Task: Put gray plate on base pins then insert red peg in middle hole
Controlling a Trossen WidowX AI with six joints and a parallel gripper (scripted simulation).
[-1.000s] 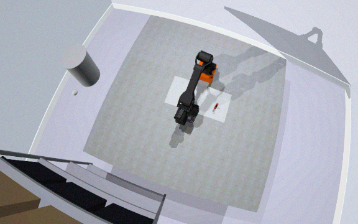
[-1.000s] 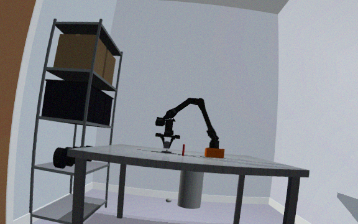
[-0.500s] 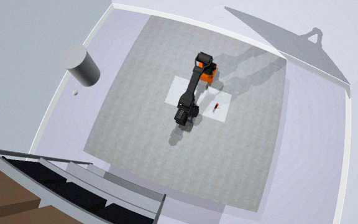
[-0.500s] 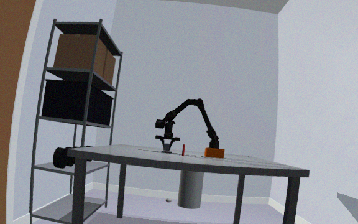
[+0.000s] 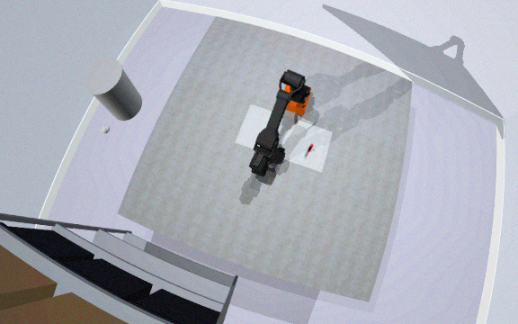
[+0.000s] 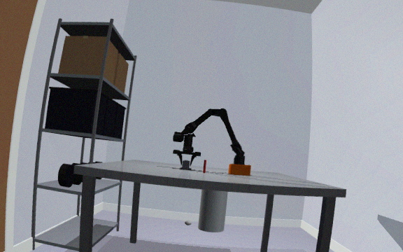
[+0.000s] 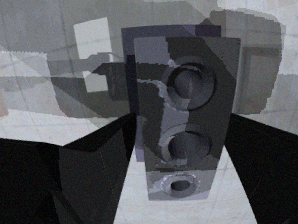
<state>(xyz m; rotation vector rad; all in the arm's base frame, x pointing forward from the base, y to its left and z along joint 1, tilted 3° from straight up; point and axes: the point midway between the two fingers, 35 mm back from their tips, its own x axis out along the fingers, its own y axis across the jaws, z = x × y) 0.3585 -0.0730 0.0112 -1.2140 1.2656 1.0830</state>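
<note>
The gray plate (image 7: pixel 152 55) (image 6: pixel 186 163) fills the middle of the wrist view, its three round holes facing the camera. The dark base (image 7: pixel 128 60) shows beyond its left and far edges. The plate is over the base, shifted to the right of it in this view. Whether it lies flat or the pins are in the holes, I cannot tell. My gripper (image 6: pixel 187 164) (image 7: pixel 177 117) points down with a finger on each side of the plate; it is closed on it. The red peg (image 5: pixel 310 148) (image 6: pixel 204 166) stands upright, apart from the plate. The arm hides plate and base in the overhead view.
A white sheet (image 5: pixel 246 124) lies on the table (image 5: pixel 205 189) under the arm and peg. The orange arm mount (image 5: pixel 297 107) (image 6: pixel 240 169) stands beyond the peg. A shelf rack (image 6: pixel 98 105) and a gray cylinder (image 5: pixel 121 99) (image 6: pixel 213 211) are off the table.
</note>
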